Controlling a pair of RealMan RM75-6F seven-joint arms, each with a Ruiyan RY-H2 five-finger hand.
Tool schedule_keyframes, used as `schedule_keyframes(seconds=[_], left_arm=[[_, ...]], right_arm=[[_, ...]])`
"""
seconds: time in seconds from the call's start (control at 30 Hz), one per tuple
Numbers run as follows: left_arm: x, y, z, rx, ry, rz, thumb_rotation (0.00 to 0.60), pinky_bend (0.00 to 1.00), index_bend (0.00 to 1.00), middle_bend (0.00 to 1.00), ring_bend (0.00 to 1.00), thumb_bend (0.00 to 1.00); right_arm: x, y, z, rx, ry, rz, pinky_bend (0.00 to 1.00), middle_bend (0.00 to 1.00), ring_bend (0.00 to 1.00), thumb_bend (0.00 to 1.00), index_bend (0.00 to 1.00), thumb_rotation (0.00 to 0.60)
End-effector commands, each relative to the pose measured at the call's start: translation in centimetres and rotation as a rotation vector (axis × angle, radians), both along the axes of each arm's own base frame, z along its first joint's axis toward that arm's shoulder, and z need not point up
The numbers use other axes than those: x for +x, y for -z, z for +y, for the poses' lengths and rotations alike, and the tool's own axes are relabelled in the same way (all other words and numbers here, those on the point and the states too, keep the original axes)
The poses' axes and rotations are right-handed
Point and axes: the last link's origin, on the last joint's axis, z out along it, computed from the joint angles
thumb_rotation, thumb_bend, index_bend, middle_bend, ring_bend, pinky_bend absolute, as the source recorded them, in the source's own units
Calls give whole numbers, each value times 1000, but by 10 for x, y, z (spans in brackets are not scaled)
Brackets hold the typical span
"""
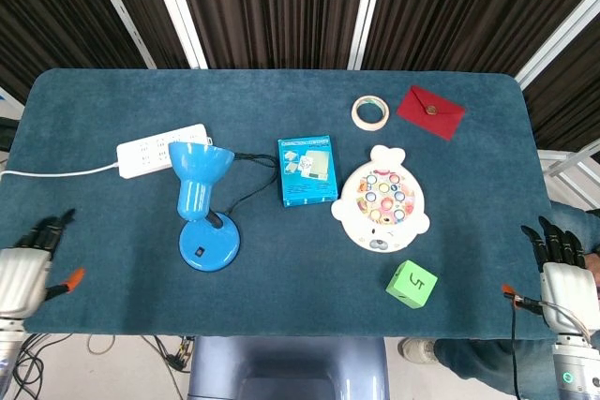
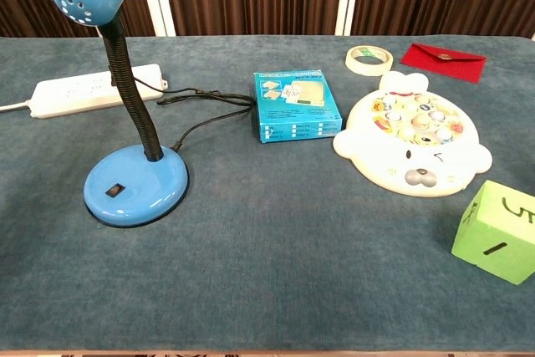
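- Left hand (image 1: 23, 269): empty, fingers apart, at the table (image 1: 112, 306) edge, near the blue lamp (image 1: 202, 208).
- Power strip (image 1: 161, 149), teal box (image 1: 307, 170), fishing toy (image 1: 382, 210), tape roll (image 1: 370, 112), red envelope (image 1: 430, 111).
- Green cube (image 1: 412, 284).
- Right hand (image 1: 562, 274): empty, fingers apart, nearest the cube.

On the desk (image 1: 281, 100), the desk lamp (image 1: 202, 208) stands left of centre, with the power strip (image 1: 159, 150) behind it at left. The small box (image 1: 307, 170) lies mid-frame, the fishing-game toy (image 1: 382, 211) to its right. The tape roll (image 1: 370, 112) and envelope (image 1: 430, 111) lie upper right, and the cube (image 1: 412, 284) sits lower right.
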Motion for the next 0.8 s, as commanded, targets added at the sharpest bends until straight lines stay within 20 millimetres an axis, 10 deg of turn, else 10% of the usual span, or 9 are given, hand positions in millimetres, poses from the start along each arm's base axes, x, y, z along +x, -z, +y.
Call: schedule_keyframes(seconds=[0.03, 0.23, 0.8], left_arm=[[9, 31, 8, -132, 59, 34, 600, 648, 54, 447, 392, 414], [28, 70, 18, -247, 153, 104, 600, 753, 70, 649, 583, 481], [43, 136, 19, -456, 158, 163, 600, 762, 71, 659, 593, 481]], right_arm=[[0, 0, 0, -1, 0, 0, 0, 11, 31, 186, 148, 600], [0, 0, 0, -10, 8, -6, 0, 11, 31, 186, 147, 600], [0, -3, 1, -20, 12, -4, 0, 11, 31, 186, 147, 600]])
